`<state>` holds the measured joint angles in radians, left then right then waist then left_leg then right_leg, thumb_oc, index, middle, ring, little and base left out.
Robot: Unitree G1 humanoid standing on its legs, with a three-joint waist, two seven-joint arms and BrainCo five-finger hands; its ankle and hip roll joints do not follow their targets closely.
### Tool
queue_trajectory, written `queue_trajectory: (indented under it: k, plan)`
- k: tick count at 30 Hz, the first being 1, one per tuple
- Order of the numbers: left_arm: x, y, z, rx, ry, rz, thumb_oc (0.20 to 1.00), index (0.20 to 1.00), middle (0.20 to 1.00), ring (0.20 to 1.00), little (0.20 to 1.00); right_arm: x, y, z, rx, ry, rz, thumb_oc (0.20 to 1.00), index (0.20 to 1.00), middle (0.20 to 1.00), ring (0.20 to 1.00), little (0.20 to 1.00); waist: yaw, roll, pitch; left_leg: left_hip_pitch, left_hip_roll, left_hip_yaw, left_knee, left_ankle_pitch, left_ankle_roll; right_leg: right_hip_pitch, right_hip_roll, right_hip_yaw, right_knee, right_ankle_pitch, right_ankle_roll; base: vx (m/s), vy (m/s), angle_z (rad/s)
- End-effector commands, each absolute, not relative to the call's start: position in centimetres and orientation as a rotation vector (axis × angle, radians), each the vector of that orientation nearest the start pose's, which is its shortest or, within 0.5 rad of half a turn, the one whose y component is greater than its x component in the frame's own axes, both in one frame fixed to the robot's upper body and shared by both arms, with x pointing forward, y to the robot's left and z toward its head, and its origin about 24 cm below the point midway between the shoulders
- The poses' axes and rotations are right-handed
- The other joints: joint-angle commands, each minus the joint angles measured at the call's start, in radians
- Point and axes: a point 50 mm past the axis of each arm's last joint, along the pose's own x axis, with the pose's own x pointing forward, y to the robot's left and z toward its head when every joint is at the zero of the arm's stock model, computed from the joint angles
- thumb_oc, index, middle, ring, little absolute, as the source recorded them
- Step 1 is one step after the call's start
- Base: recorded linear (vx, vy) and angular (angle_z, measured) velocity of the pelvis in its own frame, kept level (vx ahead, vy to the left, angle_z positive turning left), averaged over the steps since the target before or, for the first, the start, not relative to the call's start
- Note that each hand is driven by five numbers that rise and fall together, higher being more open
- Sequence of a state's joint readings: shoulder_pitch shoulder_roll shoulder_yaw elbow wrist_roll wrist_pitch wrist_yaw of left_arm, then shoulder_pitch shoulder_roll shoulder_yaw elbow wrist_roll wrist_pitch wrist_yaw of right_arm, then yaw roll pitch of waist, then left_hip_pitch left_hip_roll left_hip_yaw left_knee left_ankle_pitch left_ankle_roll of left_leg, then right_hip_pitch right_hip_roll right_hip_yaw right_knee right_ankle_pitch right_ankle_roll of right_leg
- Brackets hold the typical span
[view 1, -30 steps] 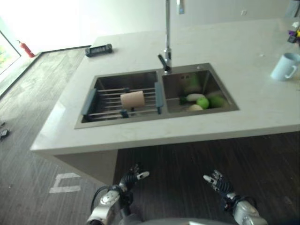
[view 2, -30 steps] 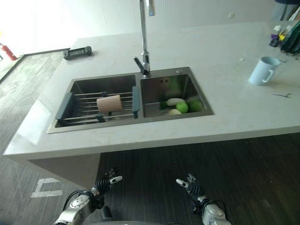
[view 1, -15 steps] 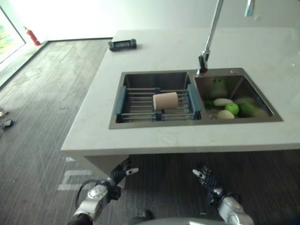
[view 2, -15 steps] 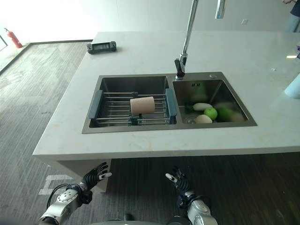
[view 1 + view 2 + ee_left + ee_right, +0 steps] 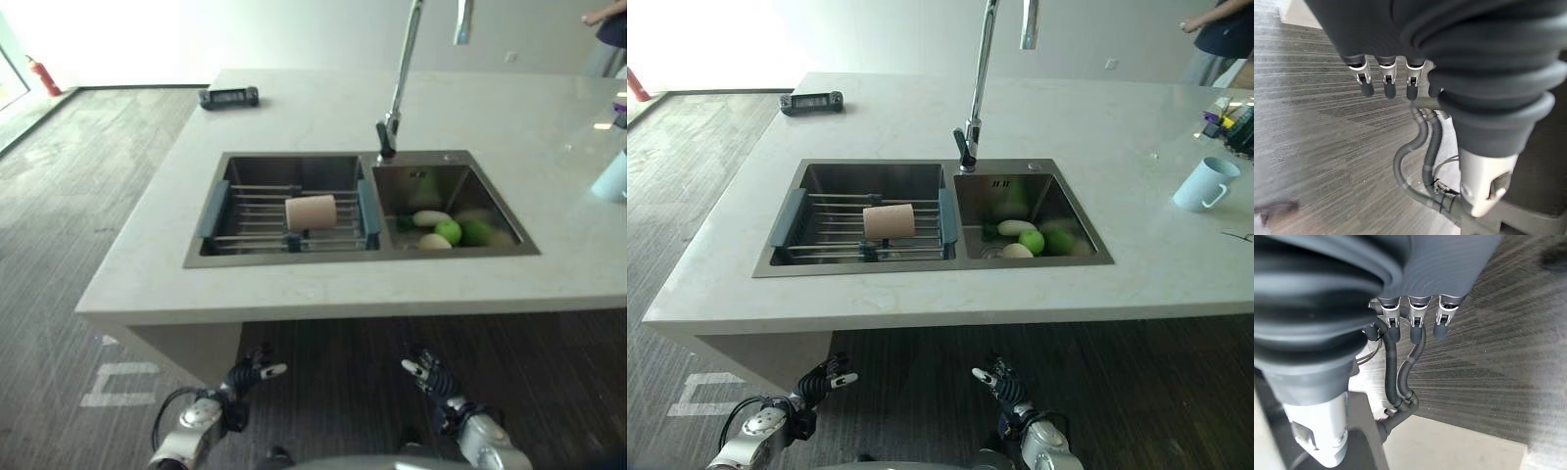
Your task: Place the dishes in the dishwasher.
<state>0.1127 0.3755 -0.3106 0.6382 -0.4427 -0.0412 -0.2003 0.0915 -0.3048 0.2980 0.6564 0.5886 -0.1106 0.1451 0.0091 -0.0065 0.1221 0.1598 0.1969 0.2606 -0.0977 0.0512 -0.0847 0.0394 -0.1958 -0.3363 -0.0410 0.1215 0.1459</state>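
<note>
Dishes: from my left eye, one beige cup (image 5: pixel 311 211) lies on its side on the wire rack (image 5: pixel 257 211) in the left basin of the sink (image 5: pixel 294 258), well apart from both my hands. The right basin holds green and pale produce (image 5: pixel 446 229). The tap (image 5: pixel 397 88) rises behind the divider. A dark device (image 5: pixel 227 96) sits at the far corner of the countertop (image 5: pixel 323 289). My left hand (image 5: pixel 244 376) and right hand (image 5: pixel 434 380) hang low beneath the counter edge, over the wood floor (image 5: pixel 69 206), holding nothing.

Right eye: a light blue mug (image 5: pixel 1204 183) stands upright on the countertop, far right. A person's arm (image 5: pixel 1205 22) shows at the upper right corner.

Left wrist: my fingers (image 5: pixel 1387 78) extend straight, side by side with narrow gaps, touching nothing; the floor lies past them.

Right wrist: my fingers (image 5: pixel 1416 318) likewise extend straight and parallel, empty, over the floor.
</note>
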Motion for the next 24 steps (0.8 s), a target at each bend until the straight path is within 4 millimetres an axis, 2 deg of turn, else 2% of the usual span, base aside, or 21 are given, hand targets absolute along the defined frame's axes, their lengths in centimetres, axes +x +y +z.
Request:
queue_trajectory:
  k: [1,5,13,18,21,22,23,24]
  plan:
    - [18.3,20.8,-9.3,0.041,0.670,-0.221,1.000,1.000,1.000,1.000,1.000,18.4,-18.6,-9.5,0.221,0.615,0.113,1.000,1.000,1.000,1.000,1.000,0.001,-0.015,0.012,0.011,-0.100,0.038,0.010,-0.079,0.044,0.048,-0.046,0.003,0.046,-0.067,0.048,0.08,-0.085,-0.06]
    - [17.3,20.5,-10.6,0.039,0.737,-0.222,1.000,1.000,1.000,1.000,1.000,17.9,-19.4,-10.3,0.199,0.668,0.083,1.000,1.000,1.000,1.000,1.000,0.003,-0.018,0.000,0.017,-0.090,0.042,0.010,-0.073,0.027,0.092,-0.025,-0.002,-0.007,-0.071,0.038,0.08,-0.079,-0.04]
    - [16.4,20.3,-11.9,-0.008,0.805,-0.182,1.000,1.000,1.000,1.000,1.000,16.9,-20.6,-11.2,0.170,0.722,0.041,1.000,1.000,1.000,1.000,1.000,0.002,-0.019,-0.010,0.018,-0.080,0.034,0.013,-0.064,0.014,0.116,0.005,0.007,-0.024,-0.085,0.023,0.04,-0.041,0.02]
    - [14.2,20.7,-14.0,-0.161,0.955,-0.004,1.000,1.000,1.000,1.000,1.000,15.4,-22.2,-12.7,0.155,0.807,-0.055,1.000,1.000,1.000,1.000,1.000,0.011,-0.021,-0.018,0.018,-0.078,0.024,0.016,-0.065,0.009,0.124,0.010,0.008,-0.032,-0.086,0.022,0.03,-0.036,0.01]
    - [10.8,22.2,-15.6,-0.088,1.134,0.116,1.000,1.000,1.000,1.000,1.000,14.1,-23.5,-13.4,0.168,0.852,-0.144,1.000,1.000,1.000,1.000,1.000,0.021,-0.021,-0.018,0.012,-0.080,0.011,0.017,-0.065,0.008,0.126,0.009,0.007,-0.033,-0.088,0.024,0.02,-0.003,0.02]
    - [6.8,26.1,-15.9,-0.124,1.302,0.421,1.000,1.000,1.000,1.000,1.000,13.0,-25.2,-13.5,0.167,0.879,-0.189,1.000,1.000,1.000,1.000,1.000,0.015,-0.009,-0.014,0.018,-0.083,0.006,0.015,-0.068,0.006,0.128,0.005,0.012,-0.033,-0.090,0.028,0.03,0.041,0.04]
    - [6.7,26.2,-15.9,-0.126,1.305,0.431,1.000,1.000,1.000,1.000,1.000,13.0,-25.2,-13.5,0.167,0.880,-0.190,1.000,1.000,1.000,1.000,1.000,0.014,-0.009,-0.017,0.015,-0.083,0.005,0.014,-0.065,0.006,0.124,0.004,0.012,-0.033,-0.089,0.028,0.05,0.067,0.04]
    - [6.0,27.7,-15.6,-0.142,1.315,0.528,1.000,1.000,1.000,1.000,1.000,12.8,-25.6,-13.4,0.165,0.883,-0.197,1.000,1.000,1.000,1.000,1.000,0.009,-0.004,-0.019,0.015,-0.083,0.007,0.014,-0.065,0.005,0.122,0.002,0.014,-0.032,-0.089,0.028,0.04,0.065,0.02]
